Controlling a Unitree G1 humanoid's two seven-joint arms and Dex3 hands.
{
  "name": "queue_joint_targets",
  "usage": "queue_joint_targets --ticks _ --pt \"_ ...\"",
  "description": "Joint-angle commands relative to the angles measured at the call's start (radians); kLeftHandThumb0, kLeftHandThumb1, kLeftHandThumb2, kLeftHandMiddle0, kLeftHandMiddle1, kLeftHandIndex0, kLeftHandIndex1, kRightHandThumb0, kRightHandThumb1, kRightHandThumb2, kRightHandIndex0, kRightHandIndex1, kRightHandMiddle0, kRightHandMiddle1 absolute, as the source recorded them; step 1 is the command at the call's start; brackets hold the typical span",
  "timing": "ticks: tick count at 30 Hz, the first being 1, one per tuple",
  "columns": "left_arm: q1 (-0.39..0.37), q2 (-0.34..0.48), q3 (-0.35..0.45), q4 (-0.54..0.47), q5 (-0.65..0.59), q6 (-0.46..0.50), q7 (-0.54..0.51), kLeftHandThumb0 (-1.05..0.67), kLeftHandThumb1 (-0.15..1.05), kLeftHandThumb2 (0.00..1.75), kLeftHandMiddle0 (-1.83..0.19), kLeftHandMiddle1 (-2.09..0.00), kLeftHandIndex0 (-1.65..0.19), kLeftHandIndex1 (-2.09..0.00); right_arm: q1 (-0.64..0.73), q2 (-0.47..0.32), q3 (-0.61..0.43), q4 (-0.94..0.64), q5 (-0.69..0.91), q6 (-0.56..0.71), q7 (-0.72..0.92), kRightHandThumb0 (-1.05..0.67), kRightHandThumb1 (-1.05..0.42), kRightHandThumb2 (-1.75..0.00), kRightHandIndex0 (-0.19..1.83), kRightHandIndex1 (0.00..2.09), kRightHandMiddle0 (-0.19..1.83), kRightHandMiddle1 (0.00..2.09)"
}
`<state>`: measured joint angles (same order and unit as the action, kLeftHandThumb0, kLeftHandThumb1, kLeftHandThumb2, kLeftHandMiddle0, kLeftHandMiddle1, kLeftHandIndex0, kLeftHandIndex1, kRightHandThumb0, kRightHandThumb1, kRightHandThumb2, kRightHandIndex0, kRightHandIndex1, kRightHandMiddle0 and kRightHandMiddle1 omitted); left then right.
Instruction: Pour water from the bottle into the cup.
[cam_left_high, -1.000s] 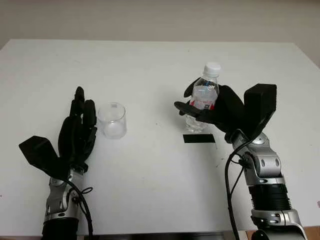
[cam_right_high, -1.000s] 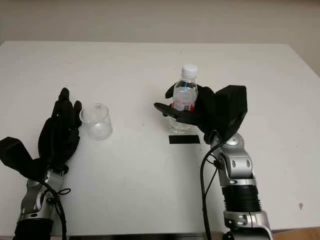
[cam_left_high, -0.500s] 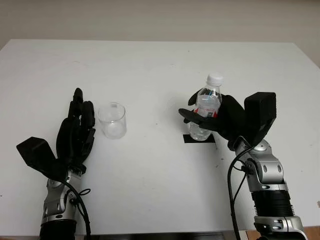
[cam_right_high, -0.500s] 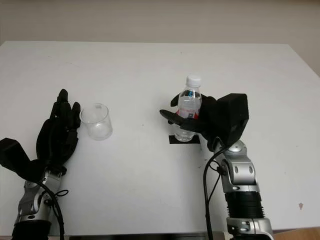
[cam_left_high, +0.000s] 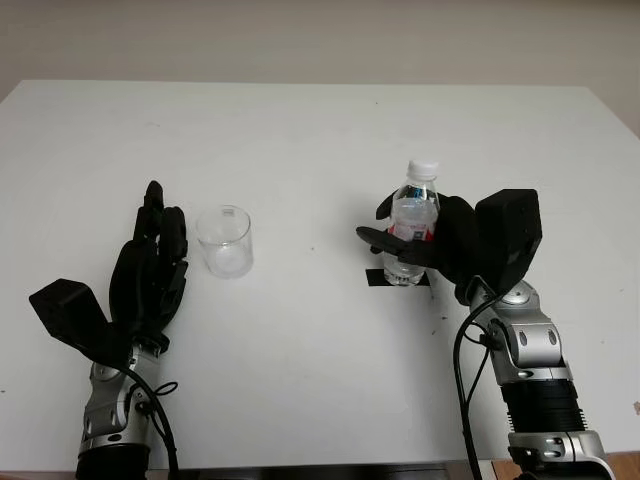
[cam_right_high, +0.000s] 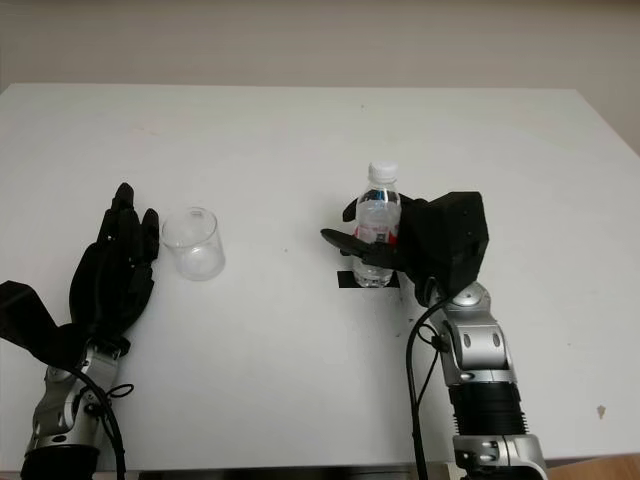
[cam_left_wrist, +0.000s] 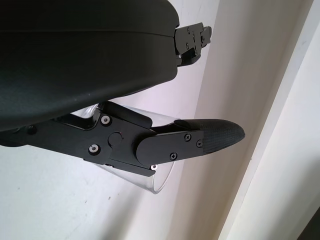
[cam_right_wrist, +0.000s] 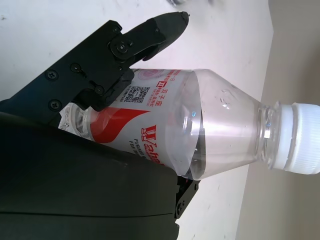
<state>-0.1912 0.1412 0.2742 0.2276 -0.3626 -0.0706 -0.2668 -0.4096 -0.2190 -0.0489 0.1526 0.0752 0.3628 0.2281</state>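
Observation:
A clear plastic water bottle (cam_left_high: 413, 203) with a white cap and a red label stands upright at the table's middle right, its base on a black tape mark (cam_left_high: 375, 277). My right hand (cam_left_high: 432, 242) is shut on the bottle (cam_right_wrist: 210, 135), with its fingers (cam_right_wrist: 125, 40) wrapped around the labelled body from the right. A clear, empty-looking cup (cam_left_high: 224, 242) stands at the middle left. My left hand (cam_left_high: 150, 272) is open just left of the cup, a small gap apart. The cup's rim (cam_left_wrist: 161, 176) shows behind one of the left fingers (cam_left_wrist: 210, 137).
The white table (cam_left_high: 300, 140) stretches wide behind and between the cup and the bottle. Its near edge runs close behind both forearms. A pale wall stands beyond the far edge.
My right hand has come down and slightly toward me with the bottle, from lifted above the table to standing on the tape mark. The left hand has slid back a little.

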Motion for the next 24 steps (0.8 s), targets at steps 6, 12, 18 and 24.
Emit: queue_joint_targets --ticks 6,12,18,24 --pt "0.007 0.014 0.011 -0.016 -0.007 0.002 -0.010 -0.72 1.05 0.49 0.17 -0.06 0.16 -0.05 0.002 -0.005 -0.006 0.037 0.023 -0.054 0.048 -0.24 -1.04 -0.13 1.50 2.09 1.20 2.09" --pt "0.002 0.021 0.013 -0.017 -0.003 0.011 -0.006 -0.73 1.05 0.49 0.16 -0.06 0.16 -0.06 0.012 -0.010 -0.002 0.041 0.013 -0.062 0.063 -0.43 -0.96 -0.05 0.49 2.09 0.31 2.09" --pt "-0.004 0.029 0.019 -0.017 -0.014 0.024 -0.013 -0.73 1.05 0.48 0.16 -0.06 0.16 -0.06 0.035 -0.011 -0.002 0.034 0.001 -0.073 0.060 -0.50 -0.92 -0.05 0.07 2.09 0.04 2.09" --pt "-0.005 0.038 0.022 -0.018 -0.021 0.031 -0.020 -0.72 1.05 0.48 0.16 -0.05 0.16 -0.05 0.081 -0.041 0.016 -0.030 -0.013 -0.067 0.090 -0.63 -0.88 -0.05 -0.19 1.38 -0.19 1.53"
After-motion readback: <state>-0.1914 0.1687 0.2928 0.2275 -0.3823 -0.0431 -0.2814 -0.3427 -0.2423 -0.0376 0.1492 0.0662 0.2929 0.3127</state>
